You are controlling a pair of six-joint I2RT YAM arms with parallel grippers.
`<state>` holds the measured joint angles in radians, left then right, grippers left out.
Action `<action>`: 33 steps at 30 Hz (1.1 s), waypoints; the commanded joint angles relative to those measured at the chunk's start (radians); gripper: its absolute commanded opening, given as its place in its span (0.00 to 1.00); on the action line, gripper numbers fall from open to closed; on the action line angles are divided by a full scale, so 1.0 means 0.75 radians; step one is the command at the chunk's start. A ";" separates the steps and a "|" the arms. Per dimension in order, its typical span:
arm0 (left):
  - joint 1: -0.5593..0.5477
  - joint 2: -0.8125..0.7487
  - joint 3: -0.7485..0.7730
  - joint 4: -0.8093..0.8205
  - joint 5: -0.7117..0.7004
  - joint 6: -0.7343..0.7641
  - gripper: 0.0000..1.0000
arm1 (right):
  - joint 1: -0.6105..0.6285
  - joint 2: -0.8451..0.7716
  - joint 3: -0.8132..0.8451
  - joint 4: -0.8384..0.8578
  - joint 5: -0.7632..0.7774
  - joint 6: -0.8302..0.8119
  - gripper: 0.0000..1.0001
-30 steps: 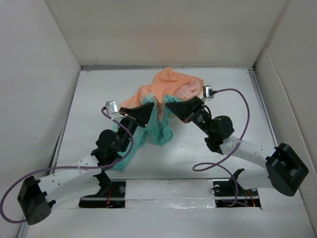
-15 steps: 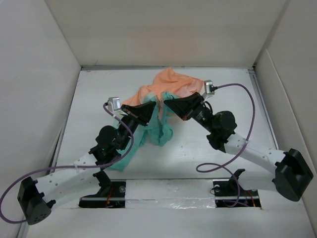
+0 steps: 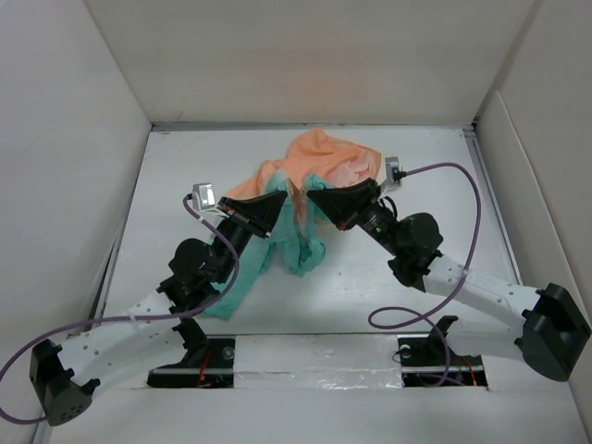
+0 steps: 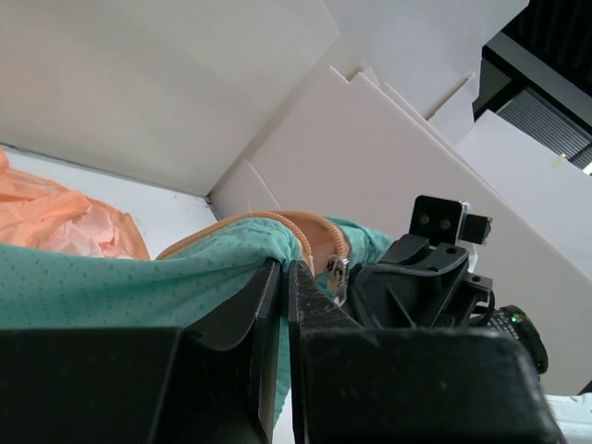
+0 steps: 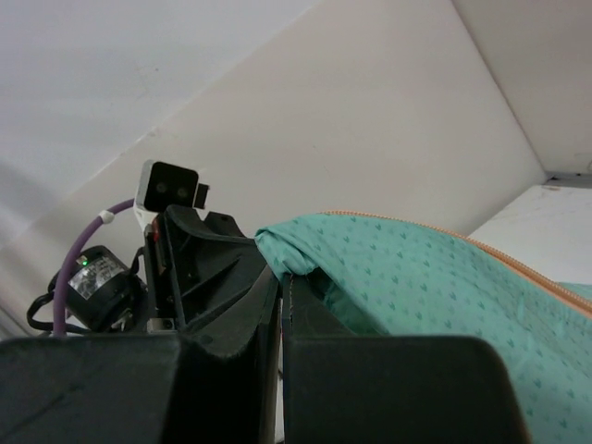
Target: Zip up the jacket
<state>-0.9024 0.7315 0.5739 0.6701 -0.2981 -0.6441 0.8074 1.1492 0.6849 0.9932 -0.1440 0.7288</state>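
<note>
The jacket [image 3: 310, 180] hangs crumpled from both grippers, its orange part on the side away from the arm bases and its teal part on the near side. The left arm [image 3: 199, 268] reaches the jacket's middle from the left, its jaws pinched shut on a fold of teal fabric right at the orange zipper edge [image 4: 310, 231]. The right arm [image 3: 416, 245] comes in from the jacket's right, its jaws likewise closed on a teal fold [image 5: 370, 268] with the zipper tape running along it. The two sets of jaws nearly meet over the jacket's middle, and the metal zipper pull [image 4: 335, 273] hangs between them.
</note>
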 commanded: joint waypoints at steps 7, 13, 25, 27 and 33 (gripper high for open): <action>-0.006 0.021 0.030 0.123 0.058 -0.031 0.00 | 0.022 0.030 -0.030 0.238 0.024 -0.017 0.00; -0.006 0.023 0.018 0.160 0.060 -0.031 0.00 | 0.022 0.047 -0.032 0.255 0.014 -0.004 0.00; -0.006 0.023 -0.023 0.254 0.060 -0.041 0.00 | 0.046 0.043 -0.056 0.296 0.020 0.024 0.00; -0.006 0.025 -0.025 0.260 0.064 -0.041 0.00 | 0.046 0.047 -0.048 0.296 0.020 0.022 0.00; -0.006 0.023 -0.029 0.256 0.068 -0.043 0.00 | 0.059 0.041 -0.048 0.298 0.028 0.020 0.00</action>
<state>-0.9024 0.7601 0.5541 0.7815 -0.2646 -0.6708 0.8398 1.1881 0.6384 1.1309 -0.1387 0.7525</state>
